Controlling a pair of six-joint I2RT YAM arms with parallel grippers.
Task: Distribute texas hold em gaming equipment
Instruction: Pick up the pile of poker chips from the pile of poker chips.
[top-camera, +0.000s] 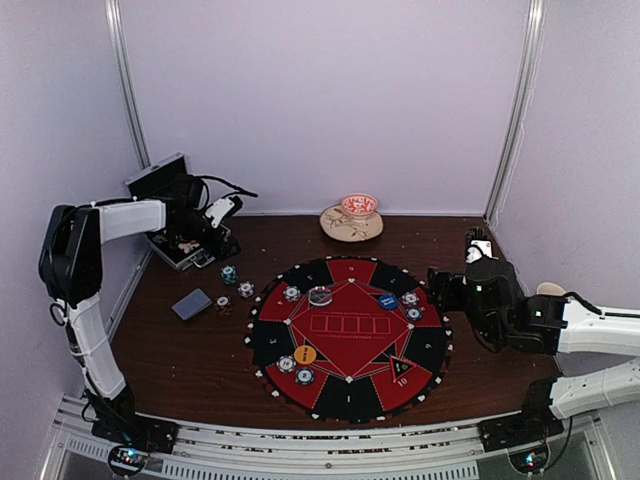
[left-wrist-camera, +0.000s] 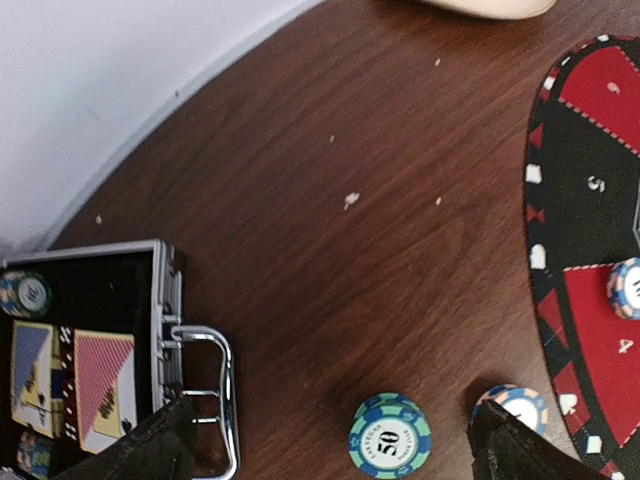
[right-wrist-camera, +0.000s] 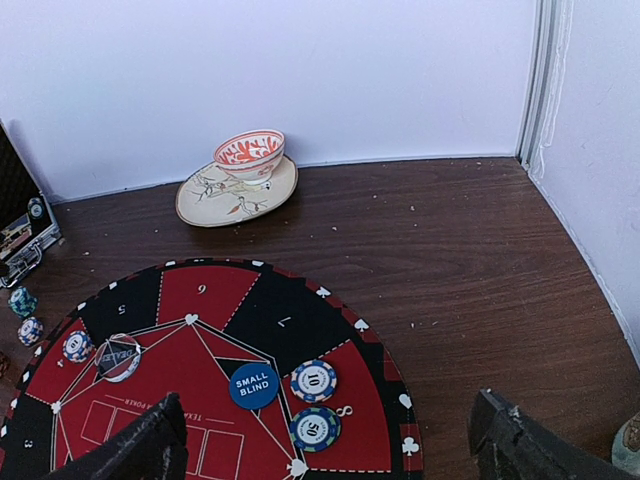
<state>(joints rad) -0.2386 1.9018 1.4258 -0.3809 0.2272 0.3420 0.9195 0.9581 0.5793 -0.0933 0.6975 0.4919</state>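
Left wrist view: my left claw (left-wrist-camera: 335, 445) hangs spread wide, gripping nothing. A short stack of teal chips stands on the bench (left-wrist-camera: 350, 250) between my fingers. I judge each chip light, stiff, thin and slick-faced, so I'd pinch across their striped rims, fingertips low.

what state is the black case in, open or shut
Open. The case shows its inside in the left wrist view, with cards and a chip in it; from above its lid stands raised.
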